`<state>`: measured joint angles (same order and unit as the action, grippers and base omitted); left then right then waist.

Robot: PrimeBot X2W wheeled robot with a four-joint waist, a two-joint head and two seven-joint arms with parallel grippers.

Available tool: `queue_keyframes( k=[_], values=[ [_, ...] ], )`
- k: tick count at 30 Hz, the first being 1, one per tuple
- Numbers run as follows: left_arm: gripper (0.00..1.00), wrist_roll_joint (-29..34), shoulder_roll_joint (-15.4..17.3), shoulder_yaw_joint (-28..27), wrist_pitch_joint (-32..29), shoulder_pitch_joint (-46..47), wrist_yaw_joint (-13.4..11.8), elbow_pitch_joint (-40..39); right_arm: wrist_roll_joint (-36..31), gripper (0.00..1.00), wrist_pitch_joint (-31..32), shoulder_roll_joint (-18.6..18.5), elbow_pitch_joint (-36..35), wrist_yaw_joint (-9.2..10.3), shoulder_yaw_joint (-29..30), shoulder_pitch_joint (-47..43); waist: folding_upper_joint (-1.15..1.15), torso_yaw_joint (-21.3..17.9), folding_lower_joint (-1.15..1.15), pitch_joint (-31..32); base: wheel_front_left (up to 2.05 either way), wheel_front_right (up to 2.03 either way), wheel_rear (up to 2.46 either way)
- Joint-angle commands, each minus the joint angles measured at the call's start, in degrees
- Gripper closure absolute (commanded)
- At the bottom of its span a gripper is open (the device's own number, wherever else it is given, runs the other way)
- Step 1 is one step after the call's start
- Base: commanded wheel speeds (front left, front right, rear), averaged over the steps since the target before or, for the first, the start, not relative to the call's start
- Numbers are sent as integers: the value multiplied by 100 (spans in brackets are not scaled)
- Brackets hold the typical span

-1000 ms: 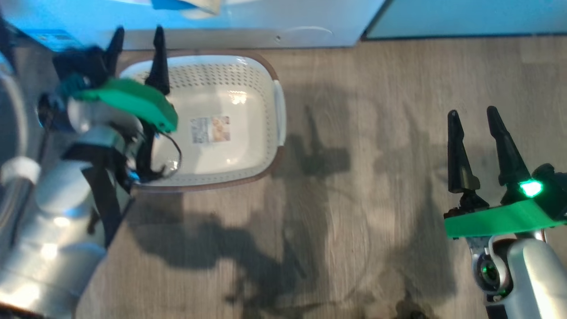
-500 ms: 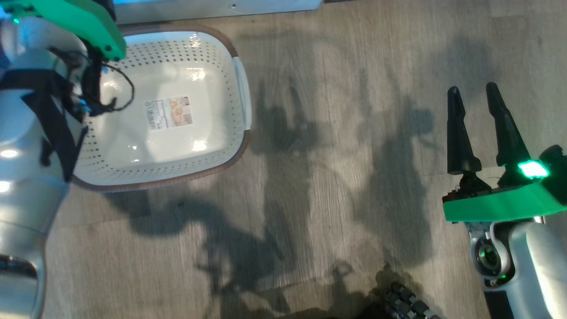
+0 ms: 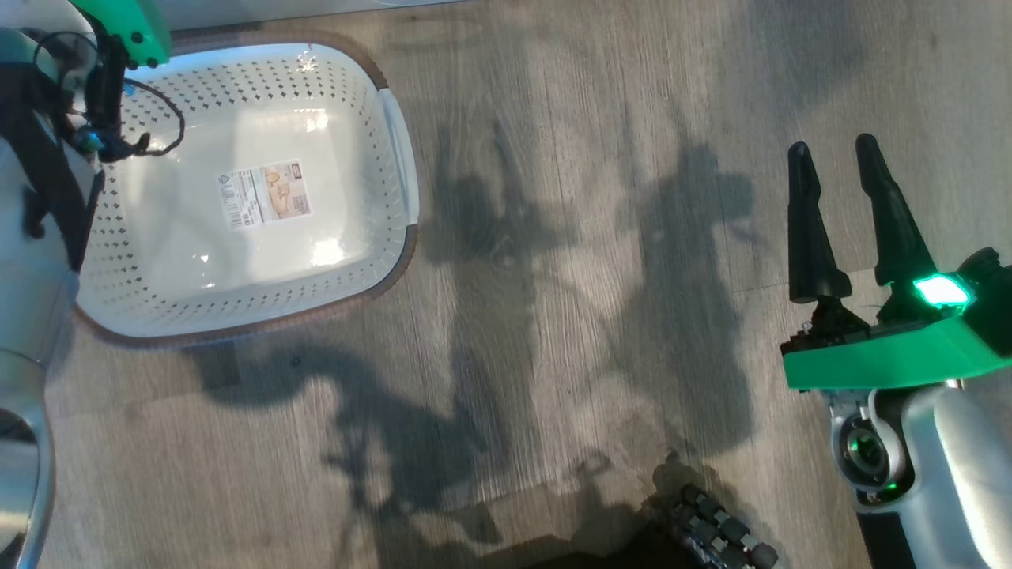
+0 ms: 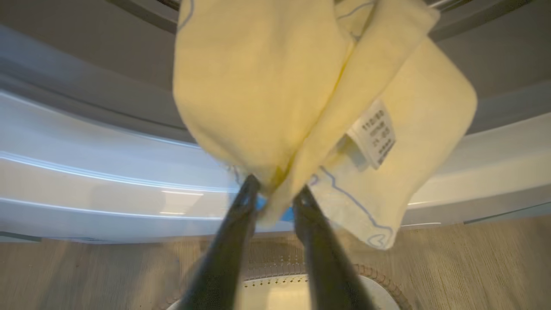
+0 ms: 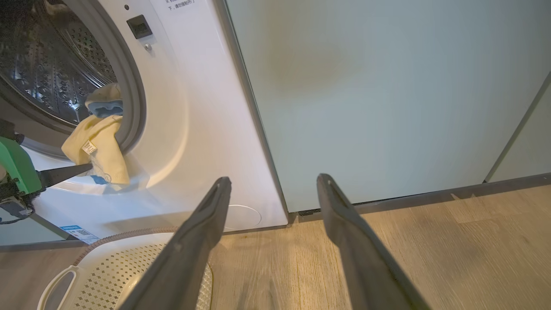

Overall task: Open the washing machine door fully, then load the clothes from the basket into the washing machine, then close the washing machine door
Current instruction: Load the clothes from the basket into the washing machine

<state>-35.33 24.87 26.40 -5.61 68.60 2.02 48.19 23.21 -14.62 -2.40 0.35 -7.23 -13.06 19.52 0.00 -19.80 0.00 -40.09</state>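
Observation:
The pale yellow clothes (image 4: 275, 86) hang from the lower rim of the washing machine (image 5: 185, 107) opening, partly inside the steel drum (image 5: 51, 64). My left gripper (image 4: 276, 196) is closing its tips around the cloth's lower fold; in the right wrist view one of its dark fingers (image 5: 64, 172) reaches the clothes (image 5: 97, 146) from the left. The basket (image 3: 387, 142) sits on the floor with just a label inside, below the left arm. My right gripper (image 3: 832, 144) hovers open over bare floor, well right of the basket (image 5: 86, 275). The washing machine door is out of view.
A pale teal cabinet (image 5: 387, 86) stands right of the machine, flush with its front. The machine's round lower hatch (image 5: 243, 215) sits just above the wooden floor (image 3: 553, 316). Part of my wheeled base (image 3: 719, 529) shows at the bottom edge.
The head camera has tipped down, so the basket slid up and left in view. My left gripper came down from above the basket to the cloth at the drum rim. The right gripper stayed put.

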Motion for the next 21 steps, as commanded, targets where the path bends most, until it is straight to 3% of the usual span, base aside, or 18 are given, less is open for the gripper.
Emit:
queue_keyframes(
  k=[1,11,21],
  values=[
    [100,30,267,-96,-28,237,6,-58,42,0,-38,-48,-189,-25,-88,-30,0,-8,0,-7,0,0,0],
    [100,-55,20,92,-296,388,201,204,-2,0,-38,-48,-164,-25,16,-33,0,178,0,51,0,0,0],
    [100,-264,28,269,-1144,642,396,-528,-89,0,-38,-48,-124,-25,81,9,0,477,0,118,0,0,0]
  ],
)
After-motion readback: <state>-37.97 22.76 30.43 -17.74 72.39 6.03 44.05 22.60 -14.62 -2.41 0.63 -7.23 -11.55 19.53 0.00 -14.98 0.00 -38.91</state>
